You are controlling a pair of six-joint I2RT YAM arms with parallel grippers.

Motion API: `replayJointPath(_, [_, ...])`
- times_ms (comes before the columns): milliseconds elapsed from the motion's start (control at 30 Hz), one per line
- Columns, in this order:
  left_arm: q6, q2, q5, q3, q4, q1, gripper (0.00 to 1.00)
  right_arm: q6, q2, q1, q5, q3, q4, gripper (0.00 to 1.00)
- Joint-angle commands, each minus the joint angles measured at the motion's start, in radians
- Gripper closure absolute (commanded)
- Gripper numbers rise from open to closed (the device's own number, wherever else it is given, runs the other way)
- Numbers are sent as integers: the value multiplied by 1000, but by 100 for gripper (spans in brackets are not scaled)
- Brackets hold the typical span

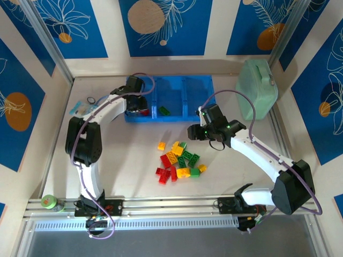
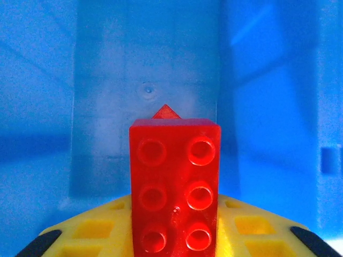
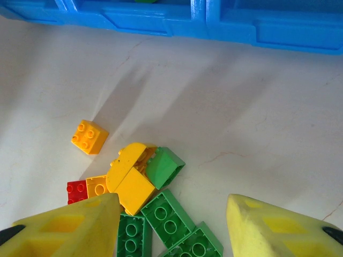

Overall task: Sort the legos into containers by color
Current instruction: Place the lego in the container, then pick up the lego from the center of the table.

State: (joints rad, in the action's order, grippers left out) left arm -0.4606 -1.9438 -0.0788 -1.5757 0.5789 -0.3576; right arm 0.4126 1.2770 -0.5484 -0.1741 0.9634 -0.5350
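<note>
From the top camera. At the back of the pale counter (image 1: 107, 160), a blue tray (image 1: 195, 99) with three square boxes in a row. Down inside the left box, the left pincer (image 1: 136, 105), with a red brick (image 1: 142, 111) right at its tip. In the middle box, one green brick (image 1: 163, 111) lying flat. Between the tray and the pile of bricks (image 1: 179, 160), the right pincer (image 1: 194, 131), hanging over the counter. In the pile, red, green and yellow all mixed up, well apart from the tray. Just up and left of the pile, one orange brick (image 1: 161, 145) alone. To the right of the tray, a mint case (image 1: 257, 88).

From the left wrist camera. Clamped tight in the left pincer (image 2: 174, 238), the red brick (image 2: 174, 182), with six round rings in two rows on its face. Yellow fingers (image 2: 91, 230) snug on both sides. Behind it, the blue tray (image 2: 144, 64) floor. Peeking over the far end of the brick, a tiny red tip (image 2: 166, 111); cannot tell what.

From the right wrist camera. Wide apart, the right pincer (image 3: 174, 225), with fat yellow fingers (image 3: 69, 227) high over the bricks. Under the gap, green flat bricks (image 3: 166, 217) side by side. Next to them, yellow bricks (image 3: 131, 182) touching a green slanted brick (image 3: 165, 166). At the left edge of the bunch, a small red one (image 3: 76, 191). Off alone on the counter (image 3: 241, 107), the orange brick (image 3: 89, 136). Along the top, the wall of the blue tray (image 3: 214, 24).
</note>
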Motion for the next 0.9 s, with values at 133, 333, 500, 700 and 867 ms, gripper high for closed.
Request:
replayJointPath(133, [28, -40, 5, -78, 67, 21, 49, 1, -27, -26, 37, -9, -16, 45])
replayJointPath(333, [21, 29, 2, -34, 53, 18, 37, -28, -20, -73, 52, 7, -17, 43])
replayJointPath(500, [11, 157, 23, 108, -21, 5, 37, -58, 7, -123, 63, 27, -24, 40])
replayJointPath(700, [-11, 342, 23, 335, -103, -34, 37, -66, 58, -162, 67, 61, -29, 37])
replayJointPath(867, [-21, 497, -9, 488, -129, -88, 37, -88, 132, -196, 69, 119, -42, 32])
